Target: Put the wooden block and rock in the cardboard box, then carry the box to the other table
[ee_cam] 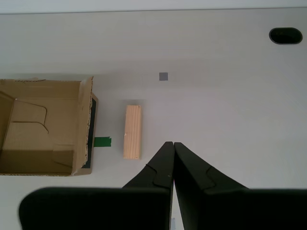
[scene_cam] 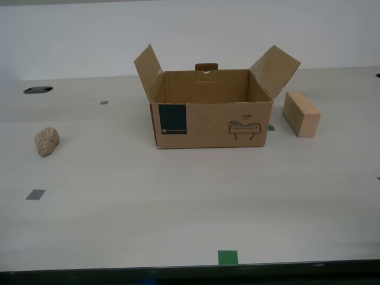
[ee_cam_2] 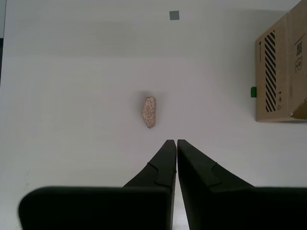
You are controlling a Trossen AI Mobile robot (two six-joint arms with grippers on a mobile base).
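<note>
The cardboard box (scene_cam: 211,116) stands open on the table with its flaps raised, a dark teal label on its front; it also shows as the box (ee_cam: 43,127) and the box (ee_cam_2: 283,72). The wooden block (scene_cam: 301,114) lies beside it toward the exterior view's right; the block (ee_cam: 133,132) is just ahead of my first gripper (ee_cam: 170,143), which is shut and empty above the table. The rock (scene_cam: 46,141) lies alone toward the exterior view's left; the rock (ee_cam_2: 149,111) sits ahead of my second gripper (ee_cam_2: 173,142), also shut and empty. Neither gripper appears in the exterior view.
The smooth off-white table (scene_cam: 178,202) carries grey tape squares (scene_cam: 35,194) and green tape marks (scene_cam: 227,257). A dark oval hole (scene_cam: 38,90) is in the tabletop at the back, toward the exterior view's left. The table's near edge runs along the exterior view's bottom.
</note>
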